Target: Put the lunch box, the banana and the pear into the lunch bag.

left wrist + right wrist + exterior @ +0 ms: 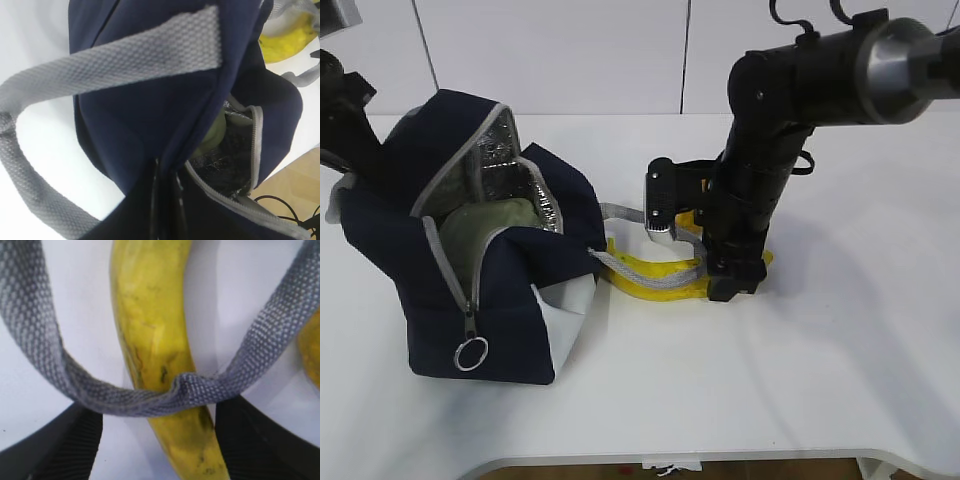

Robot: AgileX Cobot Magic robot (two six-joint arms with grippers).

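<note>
The navy lunch bag (510, 320) lies unzipped on the left, and the sage-green lunch box (492, 225) shows inside its silver lining. My left gripper (167, 200) is shut on a fold of the bag's navy fabric by the opening, next to the green lunch box (217, 131). The banana (150, 335) lies on the white table, with the bag's grey handle (145, 401) draped across it. My right gripper (165, 452) is open and straddles the banana, one finger on each side. A yellow patch at the right edge looks like the pear (311, 352); the right arm mostly hides it in the exterior view.
The bag's zipper ring pull (471, 353) hangs at its front. A second grey handle (100, 65) loops over the bag's back. The white table (840, 380) stretches to the right and front, with a white wall behind. The front table edge runs near the bottom.
</note>
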